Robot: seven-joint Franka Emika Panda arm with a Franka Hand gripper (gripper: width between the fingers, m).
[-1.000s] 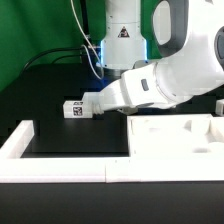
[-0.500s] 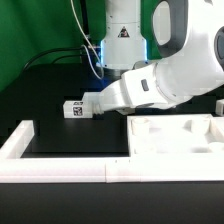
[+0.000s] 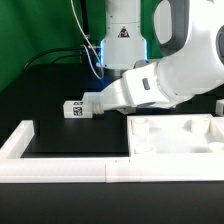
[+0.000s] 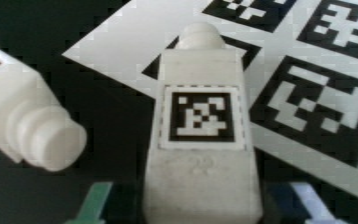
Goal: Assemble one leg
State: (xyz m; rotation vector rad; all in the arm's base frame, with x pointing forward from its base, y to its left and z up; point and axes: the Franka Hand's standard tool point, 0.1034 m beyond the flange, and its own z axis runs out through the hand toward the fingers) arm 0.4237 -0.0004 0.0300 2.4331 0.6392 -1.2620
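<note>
- Roughly, at the exterior view's left: a white raised border (image 3: 20, 138) edges the dark table (image 3: 60, 138). No task part rests on it.
- Next along: the leg (image 3: 73, 109) is still on the table, held about level, its tagged end pointing to the exterior view's left.
- The tool (image 3: 93, 104) is closed on the leg. The wrist view shows the post running out from between the two fingers (image 4: 101, 203), one tag facing the camera.
- Beside the held leg, wrist view: the marker board (image 4: 318, 85) and a spare leg (image 4: 25, 110) lying on the table beside the board.
- Exterior view's right: large flat panel (image 3: 175, 135) with raised rims, apart from the leg.
- Risk, my judgement: the grip sits toward one end, so the long free end could droop or twist between the fingers.
- Risk: moving here could knock the spare leg or strike the marker board.
- Risk: a tilted leg would meet the panel crooked and jam.
</note>
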